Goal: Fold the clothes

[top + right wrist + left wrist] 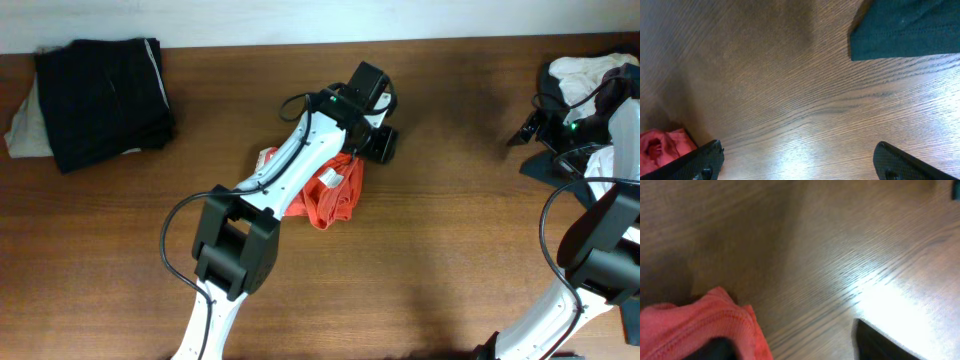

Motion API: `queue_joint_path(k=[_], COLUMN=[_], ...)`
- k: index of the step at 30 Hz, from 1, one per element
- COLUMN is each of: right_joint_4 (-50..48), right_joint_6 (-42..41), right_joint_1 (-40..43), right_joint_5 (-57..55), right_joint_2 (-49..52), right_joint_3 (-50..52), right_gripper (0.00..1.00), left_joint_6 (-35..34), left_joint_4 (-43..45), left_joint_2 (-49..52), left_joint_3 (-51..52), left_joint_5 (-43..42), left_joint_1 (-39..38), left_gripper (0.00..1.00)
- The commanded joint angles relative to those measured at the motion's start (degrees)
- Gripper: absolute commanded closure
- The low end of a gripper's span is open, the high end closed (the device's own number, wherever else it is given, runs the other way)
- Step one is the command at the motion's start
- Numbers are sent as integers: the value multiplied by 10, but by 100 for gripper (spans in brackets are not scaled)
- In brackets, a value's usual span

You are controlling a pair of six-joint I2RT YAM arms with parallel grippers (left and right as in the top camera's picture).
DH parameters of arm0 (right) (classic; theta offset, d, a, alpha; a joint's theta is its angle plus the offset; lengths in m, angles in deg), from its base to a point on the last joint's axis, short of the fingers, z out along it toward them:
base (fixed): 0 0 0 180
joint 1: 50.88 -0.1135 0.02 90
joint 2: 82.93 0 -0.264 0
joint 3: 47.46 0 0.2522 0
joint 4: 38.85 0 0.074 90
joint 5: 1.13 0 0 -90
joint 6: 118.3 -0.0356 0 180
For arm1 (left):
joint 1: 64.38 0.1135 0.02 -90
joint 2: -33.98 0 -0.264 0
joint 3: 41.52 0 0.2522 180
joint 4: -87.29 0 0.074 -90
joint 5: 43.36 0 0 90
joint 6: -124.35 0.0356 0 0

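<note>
A brown wood-grain table (pixel 450 250) is filling nearly every view, with a strip of pale wall (pixel 300 20) running along its far edge. A folded black garment (pixel 105 100) is lying at the far left corner on top of a pale garment (pixel 20 130) that is only peeking out. A heap of white and dark clothes (pixel 590 72) is sitting at the far right, partly cut off by the frame edge. The orange-red T-shirt (pixel 335 195) is lying bunched at the table's middle, with the left arm (pixel 290 165) crossing over it and hiding much of it. The left gripper (pixel 795 350) is standing with its jaws apart, an edge of the shirt lying below one finger. The right gripper (pixel 802 167) is hovering over the wood with jaws spread wide, gripping nothing, a dark cloth (pixel 905 30) lying just beyond it.
</note>
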Motion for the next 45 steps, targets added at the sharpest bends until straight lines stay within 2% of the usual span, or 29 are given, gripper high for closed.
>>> queue_joint_path(k=[1, 2, 4, 10, 14, 15, 16, 17, 21, 27, 29, 33, 39, 42, 44, 45], right_joint_4=[0, 0, 0, 0, 0, 0, 0, 0, 0, 0, 0, 0, 0, 0, 0, 0], right_joint_6=[4, 4, 4, 4, 4, 4, 4, 4, 4, 4, 4, 4, 4, 4, 4, 4], right_joint_1=[3, 3, 3, 3, 3, 3, 3, 3, 3, 3, 3, 3, 3, 3, 3, 3], right_joint_5=[3, 3, 3, 3, 3, 3, 3, 3, 3, 3, 3, 3, 3, 3, 3, 3], right_joint_2=[2, 2, 2, 2, 2, 2, 2, 2, 2, 2, 2, 2, 2, 2, 2, 2], right_joint_3=[-10, -10, -10, -10, -10, -10, -10, -10, -10, -10, -10, -10, -10, -10, -10, -10], right_gripper=[1, 1, 1, 1, 1, 2, 1, 1, 1, 1, 1, 1, 1, 1, 1, 1], left_joint_6=[7, 7, 7, 24, 32, 32, 32, 32, 33, 33, 37, 43, 64, 82, 81, 79], left_joint_4=[-24, -41, -69, -170, -343, -377, -415, -427, -382, -304, -273, -229, -236, -299, -367, -393], left_joint_2=[-1, -1, -1, -2, -2, -1, 0, 0, 3, 14, 15, 15, 14, 14, 14, 14], left_joint_3=[-87, -113, -148, -201, -201, -199, -191, -181, -99, 2, 33, 74, 33, -35, -128, -161], left_joint_5=[-2, -2, -2, -1, 110, 134, 135, 121, 87, 19, -2, -37, -45, -24, 30, 62], left_joint_1=[1, 1, 1, 6, 23, 27, 33, 34, 20, -15, -24, -30, -36, -37, -37, -37], left_gripper=[13, 6, 1, 1, 2, 11, 35, 42, 45, 45, 52, 54, 56, 56, 55, 48])
